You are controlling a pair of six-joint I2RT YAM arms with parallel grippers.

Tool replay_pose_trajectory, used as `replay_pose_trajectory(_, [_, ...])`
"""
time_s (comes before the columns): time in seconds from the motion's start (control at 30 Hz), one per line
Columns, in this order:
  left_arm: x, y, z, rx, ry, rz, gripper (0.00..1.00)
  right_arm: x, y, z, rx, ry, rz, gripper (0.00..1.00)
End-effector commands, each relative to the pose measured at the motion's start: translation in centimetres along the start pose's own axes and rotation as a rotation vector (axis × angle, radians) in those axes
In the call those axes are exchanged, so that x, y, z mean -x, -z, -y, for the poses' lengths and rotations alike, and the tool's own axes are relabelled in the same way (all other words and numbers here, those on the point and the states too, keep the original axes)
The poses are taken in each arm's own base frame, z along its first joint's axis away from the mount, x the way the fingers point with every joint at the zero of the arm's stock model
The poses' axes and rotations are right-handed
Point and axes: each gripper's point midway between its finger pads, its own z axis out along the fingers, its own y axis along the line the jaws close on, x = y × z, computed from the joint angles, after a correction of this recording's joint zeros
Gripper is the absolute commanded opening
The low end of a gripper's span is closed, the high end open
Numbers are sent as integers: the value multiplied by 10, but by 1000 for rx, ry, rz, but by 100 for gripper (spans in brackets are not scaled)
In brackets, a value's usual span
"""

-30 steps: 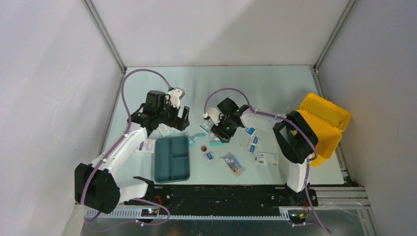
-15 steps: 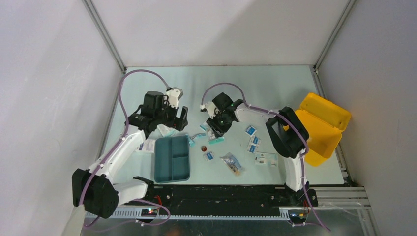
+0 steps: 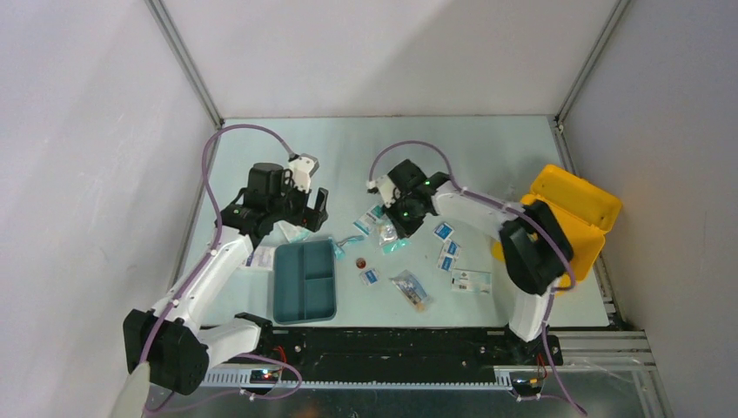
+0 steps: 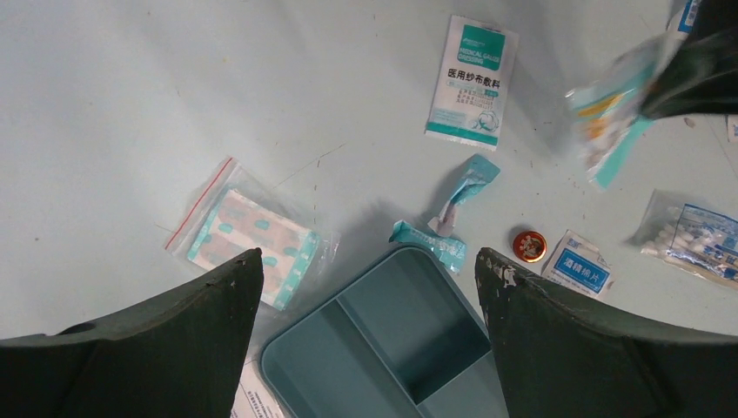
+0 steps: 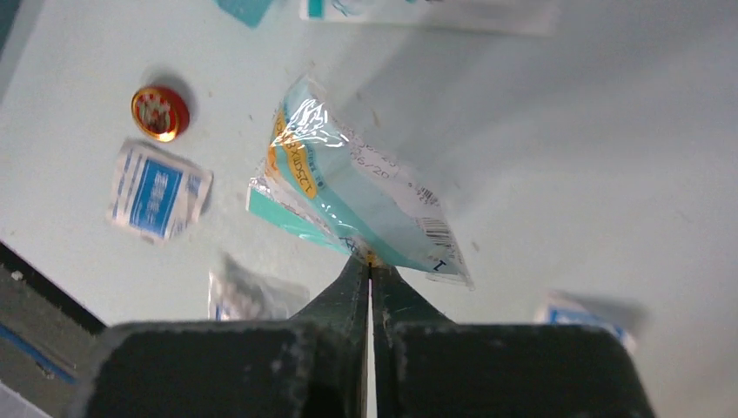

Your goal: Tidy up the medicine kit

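The yellow medicine kit (image 3: 581, 202) stands open at the table's right edge, partly behind my right arm's elbow. My right gripper (image 5: 370, 261) (image 3: 393, 225) is shut on the edge of a clear and teal packet (image 5: 348, 196), which hangs off the table at centre. The same packet (image 4: 609, 122) shows blurred in the left wrist view. My left gripper (image 4: 367, 261) (image 3: 291, 219) is wide open with nothing between its fingers. It hovers over the far corner of the dark-teal divided tray (image 4: 383, 348) (image 3: 305, 280).
A bag of plasters (image 4: 252, 231) lies just beyond the tray's far edge, a gauze packet (image 4: 466, 83) beyond it. A small red tin (image 3: 361, 261), blue-and-white pad packets (image 3: 446, 232), a swab bag (image 3: 411, 290) and a white packet (image 3: 470, 280) lie scattered at centre. Grey walls enclose the table.
My right gripper has closed on the teal packet and raised it. The left arm has drifted slightly left and stays open.
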Motion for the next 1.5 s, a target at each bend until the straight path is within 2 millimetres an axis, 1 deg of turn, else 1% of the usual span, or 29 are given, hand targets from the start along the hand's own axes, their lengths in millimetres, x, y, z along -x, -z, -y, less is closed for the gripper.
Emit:
replay_pose_trajectory(0.0, [6, 6, -6, 22, -33, 28, 96, 14, 76, 26, -130, 0, 152, 0])
replay_pose_trajectory(0.03, [7, 6, -6, 21, -32, 30, 96, 17, 95, 32, -171, 11, 193, 0])
replay_pose_trajectory(0.07, [8, 5, -6, 20, -30, 29, 96, 12, 105, 43, -200, -9, 199, 0])
replay_pose_trajectory(0.1, [8, 5, -5, 14, -30, 31, 96, 14, 125, 49, -234, -7, 238, 0])
replay_pose_trajectory(0.13, [8, 5, -5, 11, -28, 29, 96, 8, 137, 63, -263, -43, 245, 0])
replay_pose_trajectory(0.17, [9, 5, -4, 6, -27, 30, 96, 4, 160, 78, -305, -78, 284, 0])
replay_pose_trajectory(0.2, [8, 4, -3, 4, -26, 27, 96, -1, 178, 81, -325, -96, 310, 0])
replay_pose_trajectory(0.23, [9, 4, -3, 2, -26, 29, 96, -11, 193, 98, -361, -147, 323, 0])
replay_pose_trajectory(0.27, [8, 3, -3, 1, -26, 26, 96, -21, 210, 100, -379, -175, 335, 0])
replay_pose_trajectory(0.3, [7, 2, -3, -1, -26, 20, 96, -35, 223, 115, -415, -236, 344, 0])
replay_pose_trajectory(0.33, [6, 2, -3, -2, -27, 19, 96, -46, 239, 115, -430, -268, 361, 0])
replay_pose_trajectory(0.37, [5, 1, -3, -5, -28, 15, 96, -65, 251, 130, -468, -339, 359, 0])
replay_pose_trajectory(0.4, [5, 0, -2, -8, -28, 14, 96, -78, 260, 128, -471, -373, 358, 0])
replay_pose_trajectory(0.43, [5, -1, -2, -9, -27, 9, 96, -104, 267, 142, -505, -464, 344, 0])
replay_pose_trajectory(0.47, [6, -1, -2, -11, -27, 12, 96, -118, 271, 139, -502, -493, 338, 0])
replay_pose_trajectory(0.5, [6, -2, -2, -12, -24, 8, 96, -144, 275, 149, -531, -575, 317, 0])
replay_pose_trajectory(0.53, [8, -2, -2, -14, -23, 11, 96, -158, 278, 145, -532, -593, 305, 0])
replay_pose_trajectory(0.57, [7, -3, -2, -15, -20, 7, 96, -180, 282, 151, -558, -662, 286, 0])
replay_pose_trajectory(0.6, [9, -3, -1, -20, -19, 9, 96, -193, 284, 148, -564, -676, 264, 0])
replay_pose_trajectory(0.63, [9, -4, -1, -21, -17, 7, 96, -213, 285, 147, -572, -737, 235, 0])
replay_pose_trajectory(0.67, [9, -4, 0, -27, -16, 6, 95, -221, 286, 146, -579, -738, 224, 0])
replay_pose_trajectory(0.73, [9, -5, 0, -30, -14, 4, 96, -247, 285, 143, -592, -804, 186, 0])
replay_pose_trajectory(0.77, [9, -6, 0, -30, -14, 4, 96, -256, 278, 139, -580, -824, 163, 0])
replay_pose_trajectory(0.87, [12, -4, 0, -29, -13, 8, 95, -281, 266, 138, -585, -891, 111, 0])
replay_pose_trajectory(1.0, [13, -3, 2, -36, -8, 9, 95, -289, 263, 154, -604, -949, 117, 0])
replay_pose_trajectory(1.13, [15, -1, 2, -34, -7, 16, 95, -293, 245, 165, -535, -989, 101, 0])
replay_pose_trajectory(1.3, [14, 3, 0, -20, -13, 17, 95, -308, 225, 179, -509, -1030, 34, 0])
replay_pose_trajectory(1.4, [14, 3, -1, -16, -16, 16, 95, -308, 223, 183, -509, -1038, 38, 5])
replay_pose_trajectory(1.47, [13, 2, -1, -18, -14, 12, 95, -306, 224, 190, -530, -1036, 67, 6])
